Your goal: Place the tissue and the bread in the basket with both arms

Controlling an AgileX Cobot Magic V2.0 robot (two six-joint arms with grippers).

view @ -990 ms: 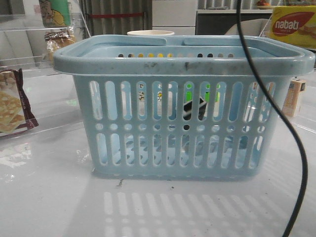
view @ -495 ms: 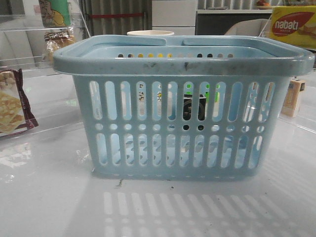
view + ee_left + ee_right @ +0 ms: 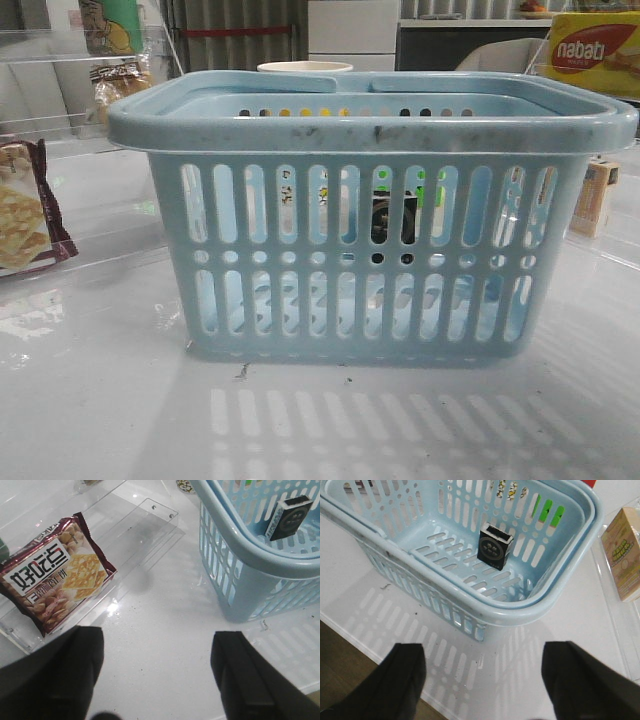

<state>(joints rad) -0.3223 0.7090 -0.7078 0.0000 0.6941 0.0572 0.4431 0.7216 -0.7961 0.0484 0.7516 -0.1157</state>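
White, glossy tabletop (image 3: 100,400) fills the scene, and the basket (image 3: 370,125) stands on it in the middle of the front view, light blue, upright, its slotted walls throwing striped reflections onto the surface before it. Inside the basket a small black packet (image 3: 494,546) stands on the floor, leaning against the far wall; through the slots in the front view it shows only as a dark shape (image 3: 392,222).

Left of the basket, well apart from it, a flat maroon-edged cracker packet (image 3: 54,573) lies on a clear acrylic tray (image 3: 150,517). Behind the basket's left corner, a brownish item in clear wrap (image 3: 118,82) sits on a clear shelf; it may be the bread, but it is too small to tell for sure. Beyond the basket's far rim the top of a pale cup (image 3: 305,68) shows. Right of the basket, close beside it, a small beige carton (image 3: 621,555) stands on another clear tray, and a yellow-red box (image 3: 592,50) sits farther back on that side.

The left gripper (image 3: 157,680) hangs over bare table between the cracker packet and the basket, fingers spread wide and holding nothing. The right gripper (image 3: 485,682) hovers over the table edge just outside the basket's near wall, fingers likewise parted and unladen.
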